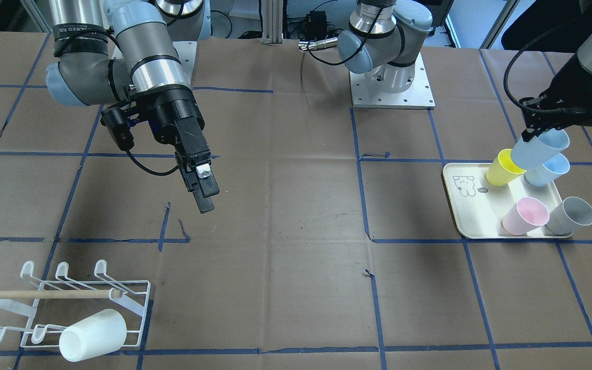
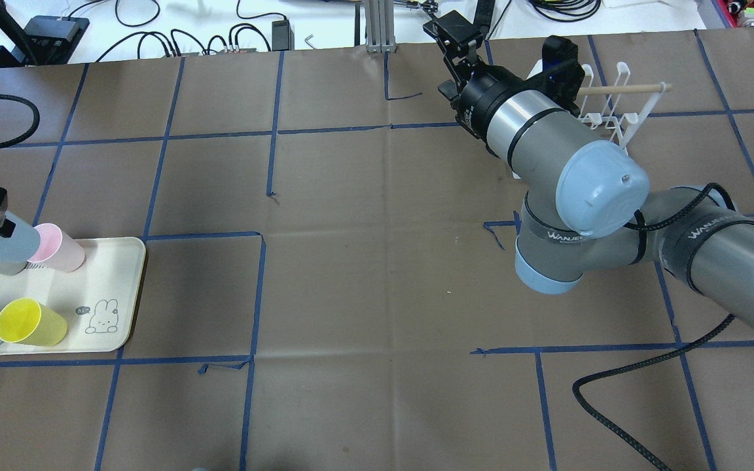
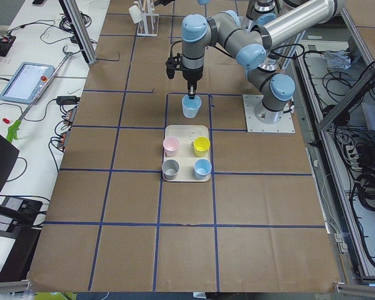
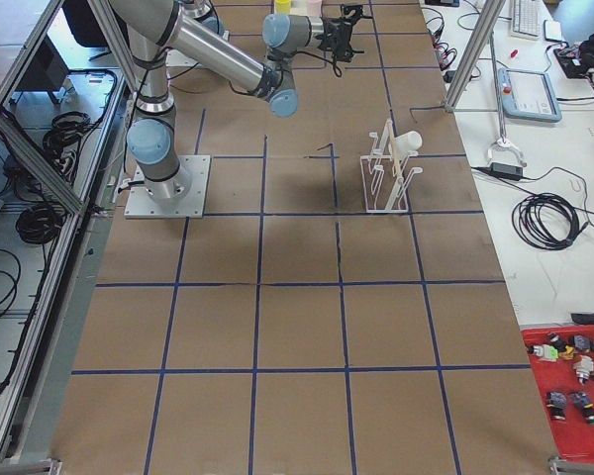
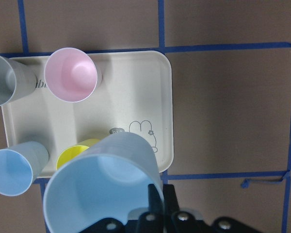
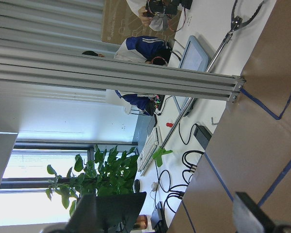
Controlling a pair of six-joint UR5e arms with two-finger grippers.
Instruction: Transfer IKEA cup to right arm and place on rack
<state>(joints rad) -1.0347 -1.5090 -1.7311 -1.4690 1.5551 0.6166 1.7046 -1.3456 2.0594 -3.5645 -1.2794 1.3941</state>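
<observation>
Clamping blue cup rim, apparently: left jaws.

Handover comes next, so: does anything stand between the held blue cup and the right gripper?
Nothing visible. Only bare table lies between the blue cup, in the left gripper above the tray, and the right gripper.

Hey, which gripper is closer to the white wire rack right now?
Right. The right gripper hangs over the table in the rack's half, not touching it. The left gripper is at the opposite end, holding a light blue cup above the cream tray.
</observation>
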